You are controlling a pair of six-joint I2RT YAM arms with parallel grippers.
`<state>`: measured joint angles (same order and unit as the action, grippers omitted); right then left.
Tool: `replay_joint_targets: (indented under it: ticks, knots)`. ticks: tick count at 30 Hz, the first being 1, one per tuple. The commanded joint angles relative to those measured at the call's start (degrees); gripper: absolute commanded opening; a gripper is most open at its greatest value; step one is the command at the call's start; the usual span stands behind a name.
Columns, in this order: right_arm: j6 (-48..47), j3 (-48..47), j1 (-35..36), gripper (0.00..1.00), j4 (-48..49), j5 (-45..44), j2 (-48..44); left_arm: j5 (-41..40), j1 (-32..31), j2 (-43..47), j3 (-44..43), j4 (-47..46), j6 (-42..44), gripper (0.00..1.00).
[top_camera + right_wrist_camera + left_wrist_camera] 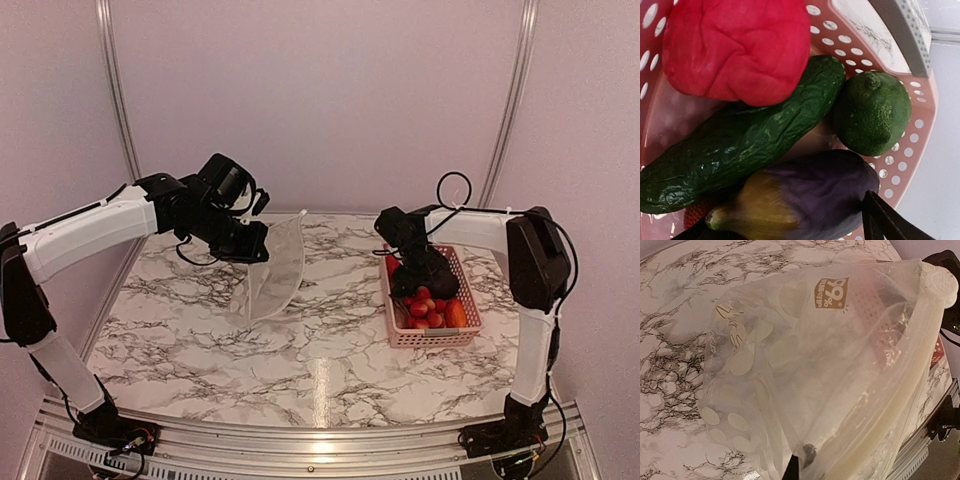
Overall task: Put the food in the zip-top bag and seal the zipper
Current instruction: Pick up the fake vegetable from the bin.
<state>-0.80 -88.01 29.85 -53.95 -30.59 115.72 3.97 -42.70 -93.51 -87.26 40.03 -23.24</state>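
Observation:
My left gripper (250, 245) is shut on an edge of the clear dotted zip-top bag (268, 275) and holds it up, its lower end hanging to the table. In the left wrist view the bag (805, 365) fills the frame, pinched at my gripper (800, 459); its zipper band (925, 355) runs along the right edge. My right gripper (420, 270) is down in the pink basket (435, 340), open, with jaws on either side of the purple eggplant (810, 195). Beside it lie a cucumber (740, 145), a red tomato (735, 47) and a green lime (872, 112).
Red fruits (425, 305) and an orange mango (456, 313) lie at the basket's near end. The basket stands at the right side of the marble table (320, 350). A metal frame and pink wall close the back.

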Motion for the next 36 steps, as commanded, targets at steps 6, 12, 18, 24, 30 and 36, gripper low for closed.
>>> replay_joint_targets:
  ticks: [6, 12, 18, 24, 30, 36]
  knots:
    - [4.09, -6.81, 0.39, 0.51, -2.71, -5.79, -1.91, 0.82, 0.01, -1.39, -2.11, -1.01, 0.99, 0.0]
    - [5.12, -9.37, 0.39, 0.34, -3.67, -1.08, -4.65, 1.13, 0.04, -1.8, -2.12, -1.3, 0.71, 0.0]
    - [6.49, -10.91, 0.48, 0.28, -3.86, 4.01, -9.26, 1.79, 0.07, -2.36, -2.73, -2.09, 0.1, 0.0]
    - [6.66, -15.67, 0.63, 0.29, -1.25, 15.15, -15.17, 3.21, 0.07, -3.21, -3.09, -3.28, -1.62, 0.0]
    - [6.81, -19.83, 6.12, 0.3, 2.97, 25.34, -18.26, 5.12, 0.07, -4.26, -3.45, -5.59, -4.61, 0.0]
    - [15.46, -21.05, 8.32, 0.31, 12.55, 40.36, -20.43, 6.6, 0.16, -5.55, -4.44, -7.94, -7.59, 0.0]
